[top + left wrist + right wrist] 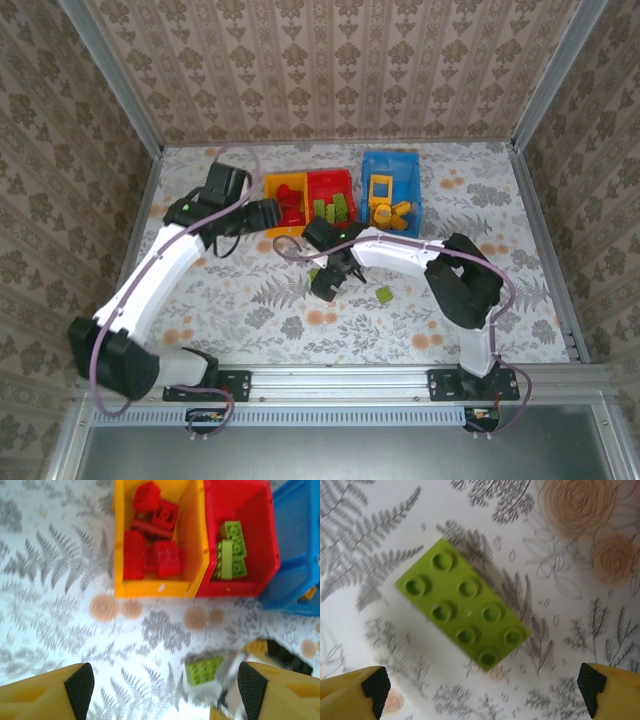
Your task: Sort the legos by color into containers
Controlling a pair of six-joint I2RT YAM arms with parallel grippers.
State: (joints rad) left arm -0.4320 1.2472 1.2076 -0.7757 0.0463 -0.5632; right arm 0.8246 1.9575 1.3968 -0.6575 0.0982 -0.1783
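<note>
Three containers stand side by side at the back. The yellow bin (pixel 272 183) (pixel 197 540) holds red legos (pixel 152 545). Lime green legos (pixel 231 550) lie in the red bin (pixel 330 176) (pixel 260 530), and orange-yellow legos (pixel 388 212) in the blue bin (pixel 390 160) (pixel 295 530). My right gripper (pixel 326 278) (pixel 480 690) hangs open over a lime green eight-stud lego (pixel 462 610) (pixel 202 670) lying flat on the table, not touching it. My left gripper (pixel 268 215) (pixel 165 690) is open and empty, in front of the yellow bin. Another green lego (pixel 384 295) lies to the right of the right gripper.
The tablecloth is white with grey ferns and orange flowers. Patterned walls and metal rails enclose the table. Part of the right arm (pixel 280 655) shows at the lower right of the left wrist view, close to the green lego there.
</note>
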